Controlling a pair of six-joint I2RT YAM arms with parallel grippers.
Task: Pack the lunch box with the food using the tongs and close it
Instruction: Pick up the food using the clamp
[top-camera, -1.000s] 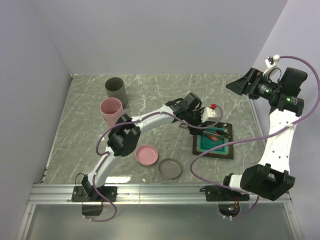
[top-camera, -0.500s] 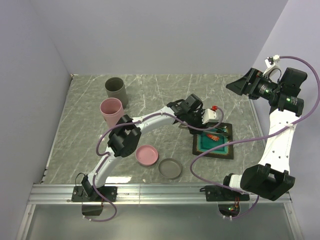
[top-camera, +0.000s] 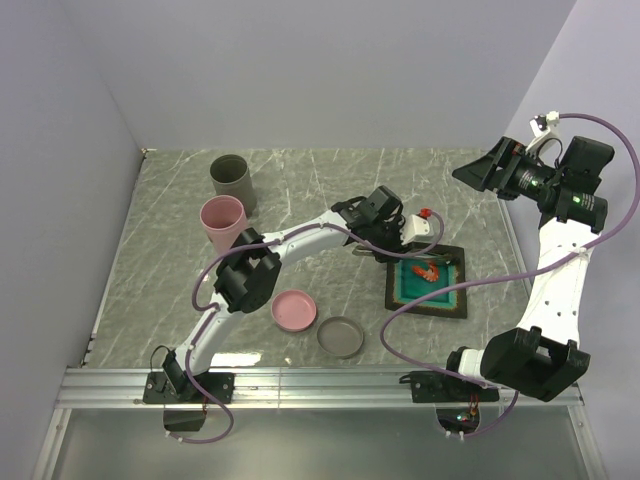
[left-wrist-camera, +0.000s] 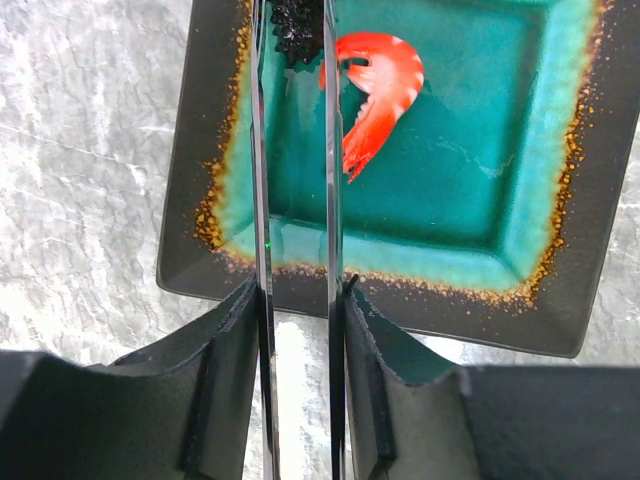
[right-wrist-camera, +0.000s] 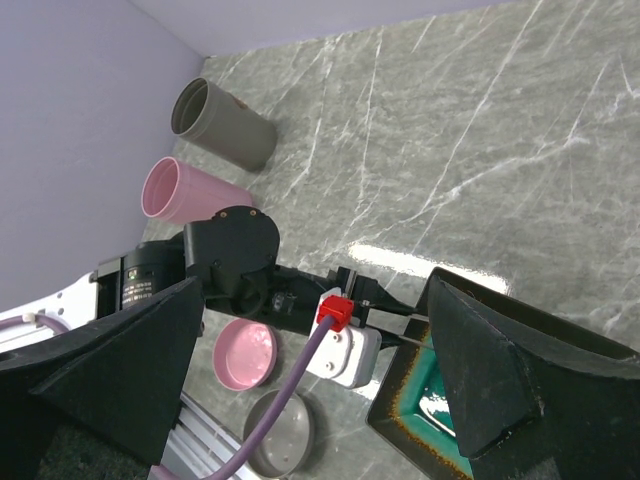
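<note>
My left gripper (left-wrist-camera: 297, 292) is shut on the tongs (left-wrist-camera: 331, 180), one slim arm against each pad. The two arms run nearly parallel out over a teal square plate (left-wrist-camera: 600, 200). Their tips flank a dark spiky piece of food (left-wrist-camera: 297, 30) at the plate's far edge. An orange-red shrimp (left-wrist-camera: 375, 95) lies just right of the right arm. From above, the left gripper (top-camera: 392, 245) sits at the plate's (top-camera: 430, 302) left corner. The lunch box's pink tub (top-camera: 223, 222) and grey tub (top-camera: 233, 180) stand at the back left. My right gripper (top-camera: 482, 170) hangs open, high at the right, holding nothing.
A pink lid (top-camera: 294, 310) and a grey lid (top-camera: 341, 337) lie near the front edge, left of the plate. Walls close in the table on the left, back and right. My right gripper (right-wrist-camera: 318, 285) looks down on the left arm's wrist.
The left gripper's jaws have closed in, squeezing the tongs' arms closer together over the plate. The right arm has not moved.
</note>
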